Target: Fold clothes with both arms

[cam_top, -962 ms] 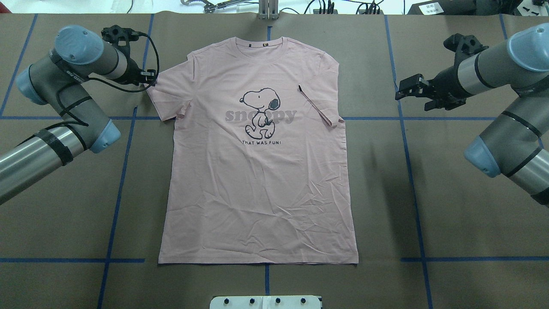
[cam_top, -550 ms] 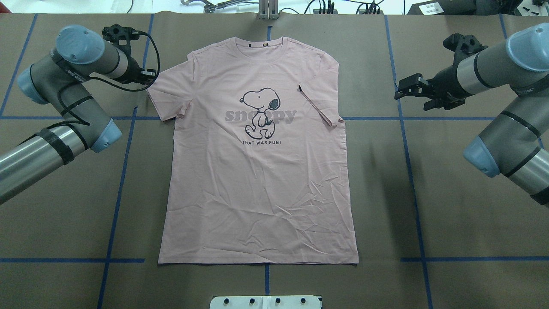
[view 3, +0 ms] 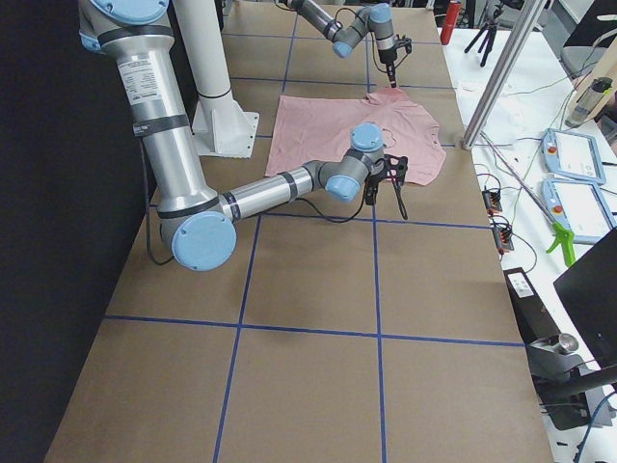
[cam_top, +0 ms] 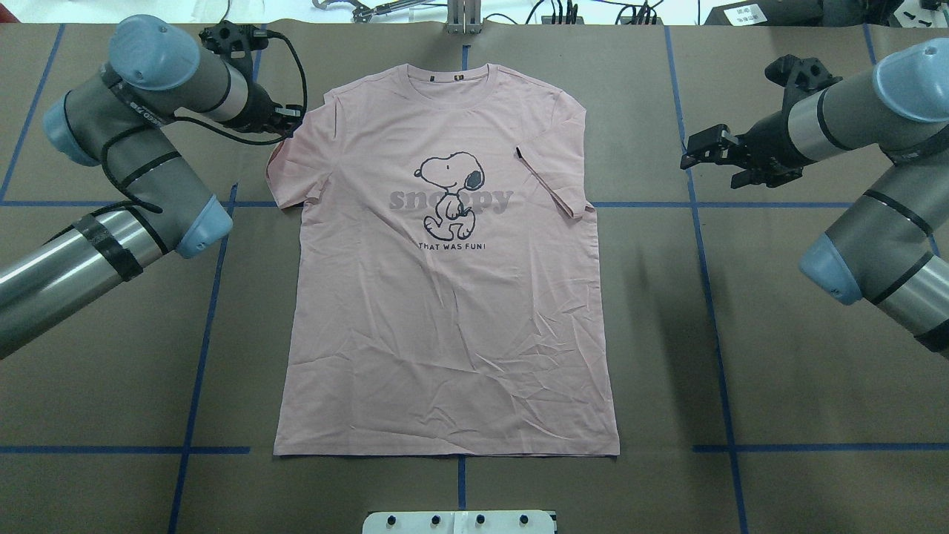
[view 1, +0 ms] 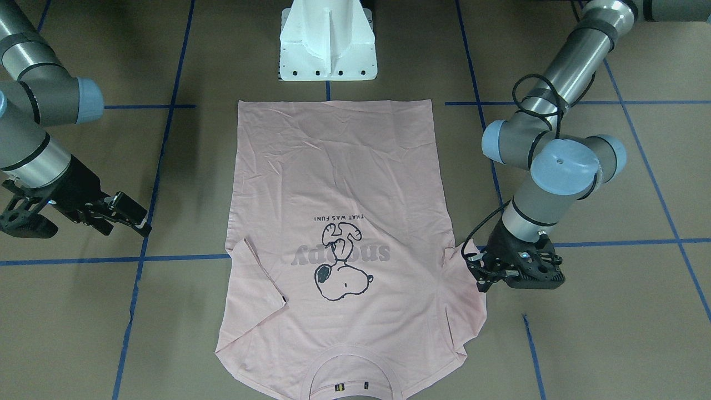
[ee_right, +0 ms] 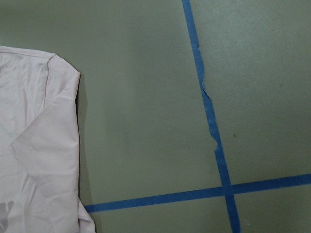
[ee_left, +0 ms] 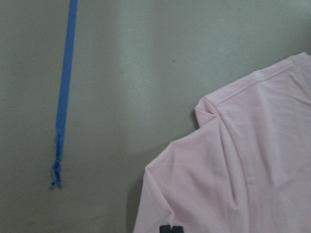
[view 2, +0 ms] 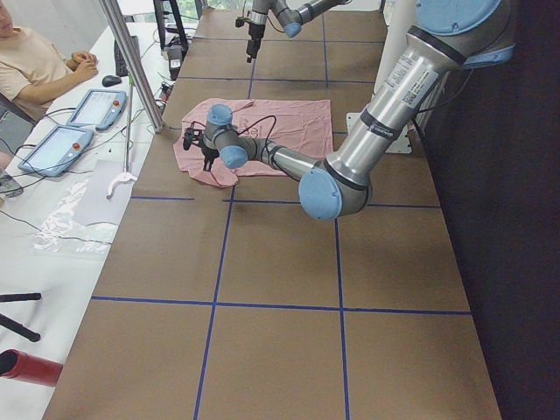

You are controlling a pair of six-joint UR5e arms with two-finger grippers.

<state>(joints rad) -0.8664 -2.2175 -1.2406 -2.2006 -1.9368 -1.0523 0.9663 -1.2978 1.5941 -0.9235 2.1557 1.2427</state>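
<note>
The pale pink T-shirt lies flat, print up, collar at the far edge of the table. Its right sleeve is folded in over the chest. My left gripper is at the left sleeve, shut on its outer edge. In the left wrist view the closed fingertips pinch the pink cloth. In the front-facing view the left gripper sits against that sleeve. My right gripper hovers open over bare table, well right of the shirt, holding nothing. The right wrist view shows the folded sleeve.
Blue tape lines cross the brown table cover. The white pedestal base stands just behind the shirt's hem. A metal post and a side desk with tablets, where a person sits, lie beyond the far edge.
My left gripper has moved right and up, dragging the left sleeve inward. The right arm has barely shifted.
</note>
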